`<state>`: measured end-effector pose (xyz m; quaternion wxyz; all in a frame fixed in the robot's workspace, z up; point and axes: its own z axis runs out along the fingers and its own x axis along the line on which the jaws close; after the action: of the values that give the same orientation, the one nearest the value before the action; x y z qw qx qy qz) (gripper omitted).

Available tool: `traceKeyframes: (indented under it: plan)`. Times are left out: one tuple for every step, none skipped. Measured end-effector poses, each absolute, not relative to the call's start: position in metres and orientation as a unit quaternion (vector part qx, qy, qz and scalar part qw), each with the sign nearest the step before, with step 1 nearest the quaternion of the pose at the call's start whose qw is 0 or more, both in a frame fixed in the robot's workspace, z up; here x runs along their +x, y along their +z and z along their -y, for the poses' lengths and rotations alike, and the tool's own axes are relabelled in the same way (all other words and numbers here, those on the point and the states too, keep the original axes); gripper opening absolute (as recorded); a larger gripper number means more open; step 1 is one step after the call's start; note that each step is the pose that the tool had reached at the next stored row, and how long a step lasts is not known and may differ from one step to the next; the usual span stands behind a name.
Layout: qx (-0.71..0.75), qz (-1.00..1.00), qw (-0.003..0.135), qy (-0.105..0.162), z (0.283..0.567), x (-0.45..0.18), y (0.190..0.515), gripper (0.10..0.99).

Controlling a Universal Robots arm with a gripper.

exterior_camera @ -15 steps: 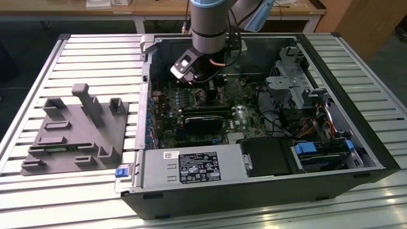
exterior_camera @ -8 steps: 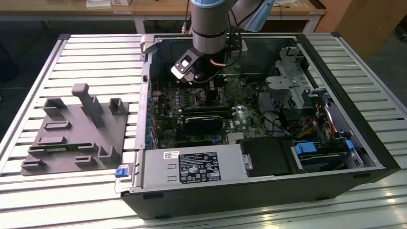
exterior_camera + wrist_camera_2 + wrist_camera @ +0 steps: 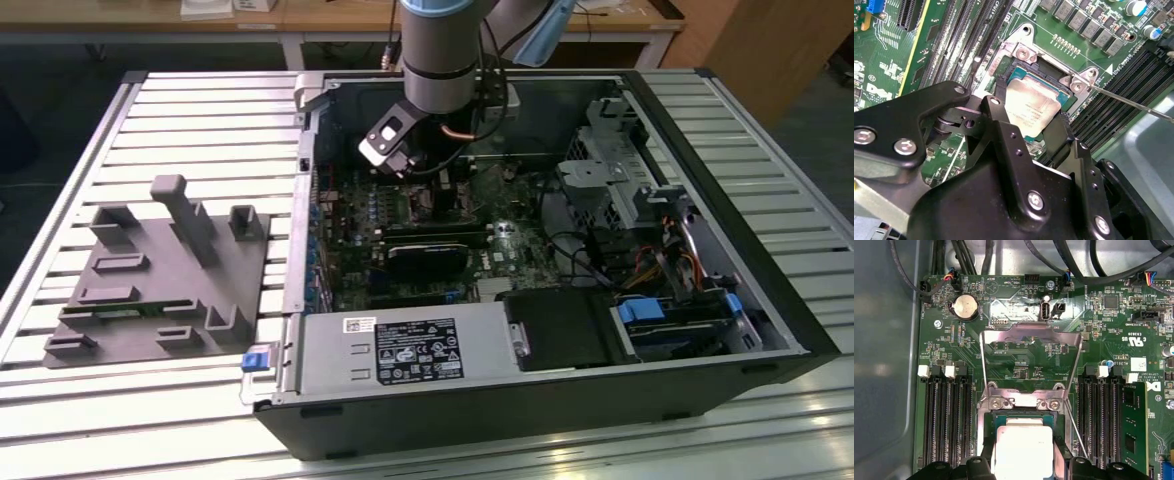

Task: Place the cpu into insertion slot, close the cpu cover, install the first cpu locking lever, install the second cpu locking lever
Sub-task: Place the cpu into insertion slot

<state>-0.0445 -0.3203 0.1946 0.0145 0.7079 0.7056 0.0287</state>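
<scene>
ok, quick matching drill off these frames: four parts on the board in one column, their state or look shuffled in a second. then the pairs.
Parts:
1. chip
2. cover
3. coin battery
4. memory stick

States:
A. seated in a long slot
B. round and silver
C. swung open, standing up
D. held in the jaws of the gripper

Pairs: 1-D, 2-C, 3-B, 4-A

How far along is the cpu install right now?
Nothing looks finished yet. In hand: the gripper holds the cpu right over the insertion slot; whether it is seated cannot be told. Left: the cpu cover stands open, and a locking lever sticks out unlatched.
</scene>
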Motion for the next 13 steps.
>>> traceKeyframes:
  plan:
    - [0.708, -0.706, 0.014, 0.029, 0.3204, -0.0445, 0.1946, 0.541]
    - [0.708, -0.706, 0.014, 0.029, 0.3205, -0.0445, 0.1946, 0.541]
    - [0.708, -0.706, 0.014, 0.029, 0.3205, -0.0445, 0.1946, 0.541]
    - [0.708, -0.706, 0.014, 0.029, 0.3206, -0.0445, 0.1945, 0.541]
    - [0.708, -0.706, 0.014, 0.029, 0.3206, -0.0445, 0.1942, 0.541]
    - [0.708, -0.706, 0.014, 0.029, 0.3206, -0.0445, 0.1939, 0.541]
    - [0.708, -0.706, 0.014, 0.029, 0.3206, -0.0445, 0.1937, 0.541]
    - [0.708, -0.706, 0.014, 0.029, 0.3206, -0.0445, 0.1935, 0.541]
    - [0.708, -0.706, 0.014, 0.029, 0.3206, -0.0445, 0.1934, 0.541]
    - [0.708, -0.706, 0.014, 0.029, 0.3206, -0.0445, 0.1932, 0.541]
    - [0.708, -0.706, 0.014, 0.029, 0.3206, -0.0445, 0.1932, 0.541]
    - [0.708, -0.706, 0.014, 0.029, 0.3206, -0.0445, 0.1932, 0.541]
    - [0.708, -0.706, 0.014, 0.029, 0.3206, -0.0445, 0.1930, 0.541]
